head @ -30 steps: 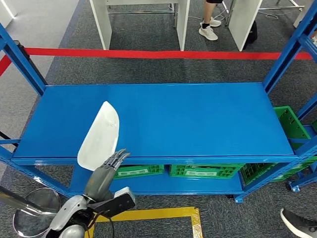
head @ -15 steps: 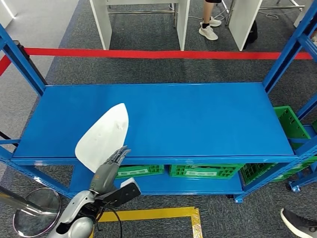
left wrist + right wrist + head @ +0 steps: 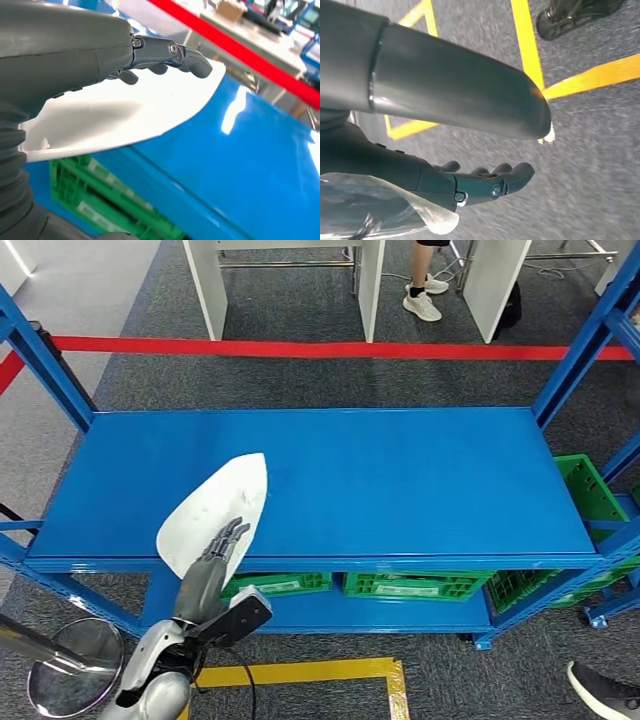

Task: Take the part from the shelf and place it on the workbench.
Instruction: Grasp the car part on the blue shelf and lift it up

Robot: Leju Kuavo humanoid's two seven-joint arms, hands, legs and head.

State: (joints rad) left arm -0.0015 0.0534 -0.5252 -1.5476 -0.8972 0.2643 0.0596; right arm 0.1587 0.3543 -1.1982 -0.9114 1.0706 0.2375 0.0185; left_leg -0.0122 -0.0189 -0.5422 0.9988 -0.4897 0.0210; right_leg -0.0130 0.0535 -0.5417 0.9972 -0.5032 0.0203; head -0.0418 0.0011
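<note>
- The white part (image 3: 216,512), under the open left robot hand (image 3: 215,558), is now lowered flatter than before over the blue shelf (image 3: 377,480), at 7 o'clock.
- The right robot hand (image 3: 486,182) hangs open and empty.
- Removal is probably under way.

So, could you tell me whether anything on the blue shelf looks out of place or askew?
Only the white part: it lies at an angle across the blue shelf and overhangs the front edge, with the left hand open over it. Nothing looks spilled or damaged.
</note>
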